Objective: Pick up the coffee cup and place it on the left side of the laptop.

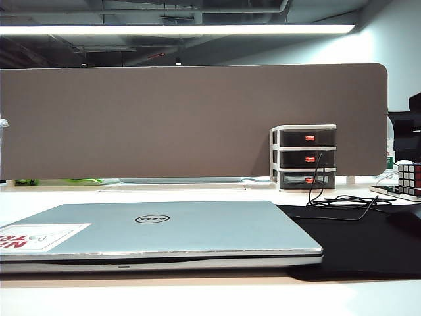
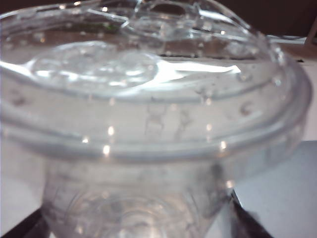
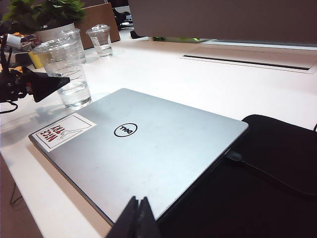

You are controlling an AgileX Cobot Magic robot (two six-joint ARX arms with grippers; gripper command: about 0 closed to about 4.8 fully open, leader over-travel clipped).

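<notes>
Desk [image 1: 210, 296], white, w/ brown partition [image 1: 191, 118] along the back. Laptop [image 1: 158, 227], silver, lid shut, Dell logo up, white sticker w/ red letters [image 3: 63, 131] at one corner; its right end lies on a black mat [image 3: 257, 188], cable [image 3: 277, 176] running over the mat to the laptop's side. In the exterior view, a small 3-drawer unit [image 1: 304, 157] stands by the partition, Rubik's cube [image 1: 409, 179] near the right edge.

Coffee cup [image 3: 64, 74]: clear, lidded, a little liquid in the bottom, upright on the desk just beside the laptop's sticker corner, not touching it. Two more clear cups [image 3: 101, 39] stand farther back, near a potted plant [image 3: 44, 15].

Left gripper [image 3: 49, 84]: seen from the right wrist cam, dark finger [image 3: 47, 85] reaches in at the cup's side, at mid-height. Left wrist cam shows the cup's lid [image 2: 148, 74] filling the view, cup body btwn the two dark finger tips [image 2: 242, 218], one each side w/ gaps to the wall. Jaws spread wide, cup stands on the desk btwn them, not clamped.

Right gripper [image 3: 137, 218]: fingers pressed together, nothing btwn them; they sit over the near edge of the laptop, cup well apart from them at the laptop's far end.
</notes>
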